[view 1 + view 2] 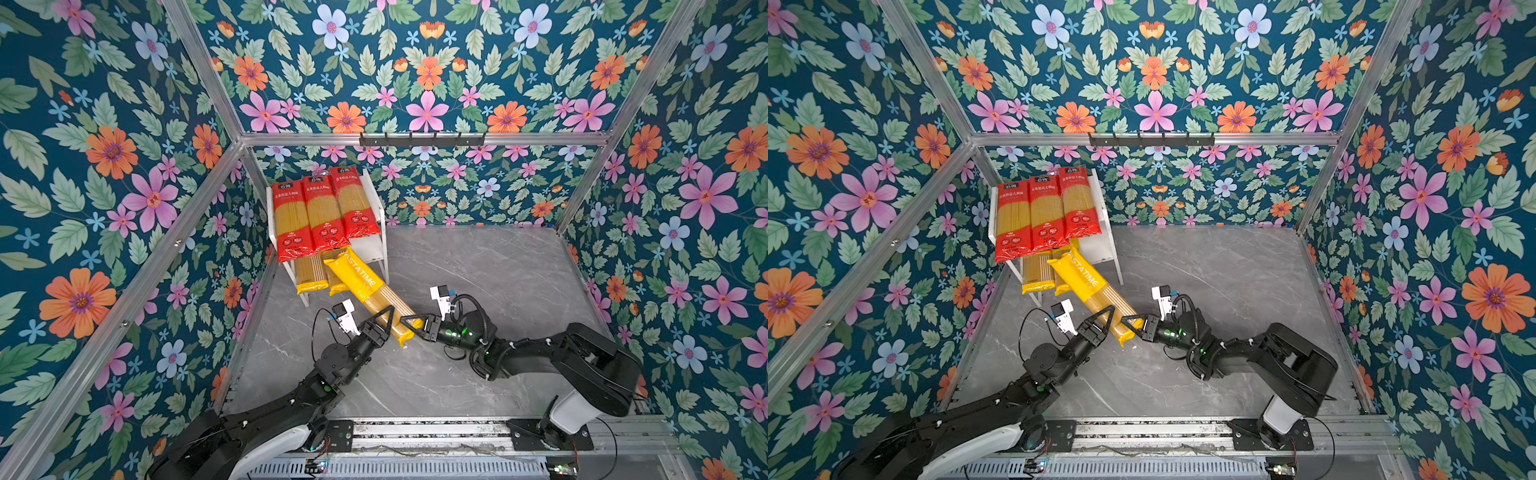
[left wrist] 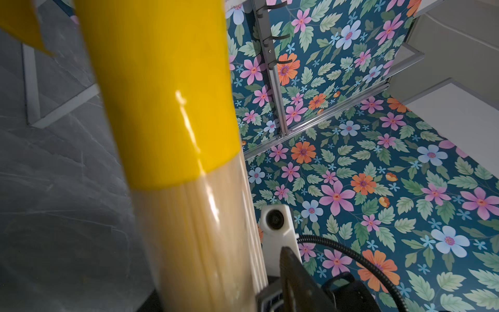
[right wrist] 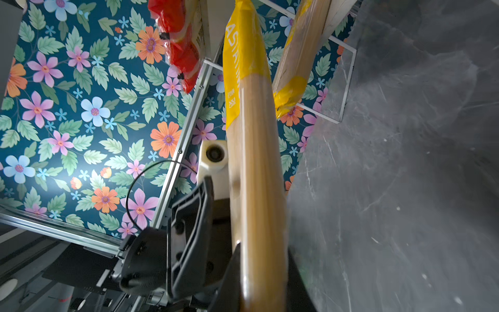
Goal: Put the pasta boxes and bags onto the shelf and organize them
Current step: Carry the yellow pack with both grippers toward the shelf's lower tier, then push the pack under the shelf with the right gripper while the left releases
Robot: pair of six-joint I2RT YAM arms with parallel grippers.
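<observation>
Six bags show in both top views, a layout neither wrist view takes in whole. Three red bags [image 1: 320,212] [image 1: 1044,212] lie side by side on the top board of the shelf [image 1: 376,249] [image 1: 1100,249], their near ends hanging over its front. Two yellow bags [image 1: 309,276] lie on the lower tier with their ends sticking out. The third bag [image 1: 365,286] [image 1: 1088,282] slants from the front of that tier out over the table [image 1: 498,282]. Its far yellow end lies over the two yellow bags, just under the red ends.

In both top views the left gripper [image 1: 388,322] [image 1: 1106,320] straddles the third bag's clear middle, and the right gripper [image 1: 410,324] [image 1: 1130,324] is at its near yellow end. How tightly the left one sits cannot be told from above.

The right wrist view shows it. The left gripper's broad finger [image 3: 189,229] stands just beside the third bag [image 3: 256,175], with a dark gap between them. The left wrist view shows one of its own fingers [image 2: 294,275] likewise apart from the bag's [image 2: 175,108] edge, while the other finger is hidden behind the bag. The left fingers are thus spread loosely around the bag.

In the right wrist view the bag runs down between the right gripper's fingers [image 3: 229,275], which press on either side, pinching it near its end.
</observation>
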